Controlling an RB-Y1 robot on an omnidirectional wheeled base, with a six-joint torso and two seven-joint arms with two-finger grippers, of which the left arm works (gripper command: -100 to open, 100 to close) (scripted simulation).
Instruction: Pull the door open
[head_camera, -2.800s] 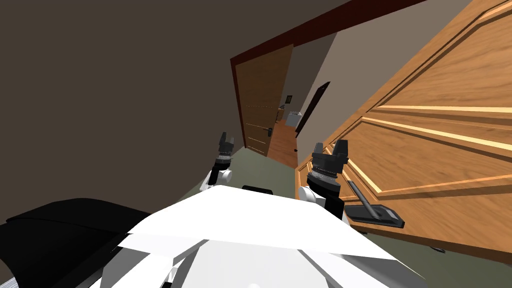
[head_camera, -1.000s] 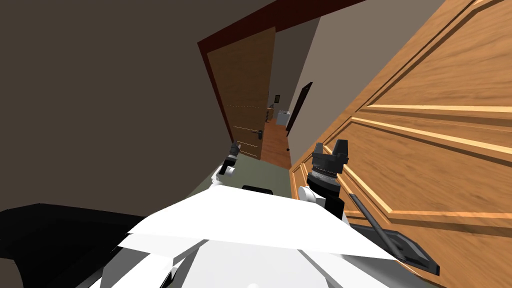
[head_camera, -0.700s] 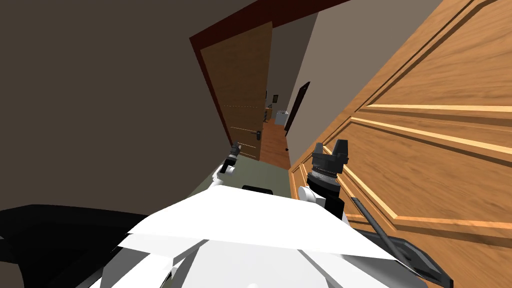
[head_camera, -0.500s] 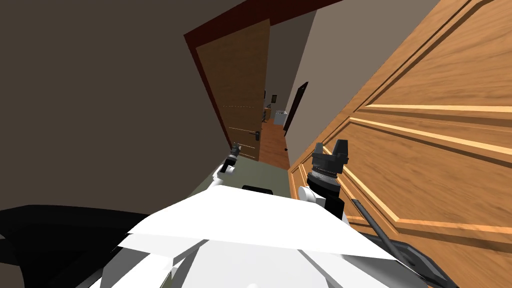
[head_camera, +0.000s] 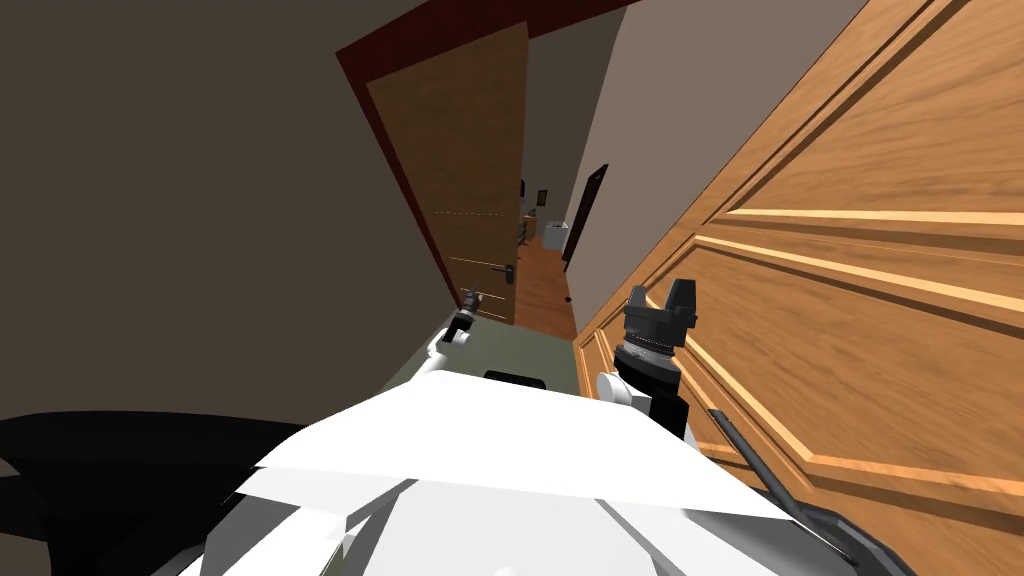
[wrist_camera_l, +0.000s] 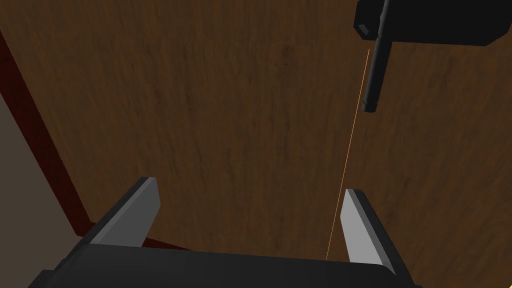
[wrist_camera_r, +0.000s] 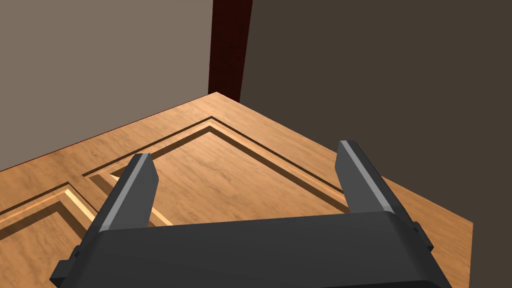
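Closer now to dark door (head_camera: 460, 170), one of two; left gripper (wrist_camera_l: 248, 186) and right gripper (wrist_camera_r: 245, 150) gape.

No readable text, labels or numbers anywhere

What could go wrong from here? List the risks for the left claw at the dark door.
1. The left claw is open, and the black handle lies beyond one finger, not between them; closing now would likely grip nothing.
2. The right claw points at the light panelled door close by; turning may scrape it.
3. That door's dark lever sits beside my right forearm and could snag it.
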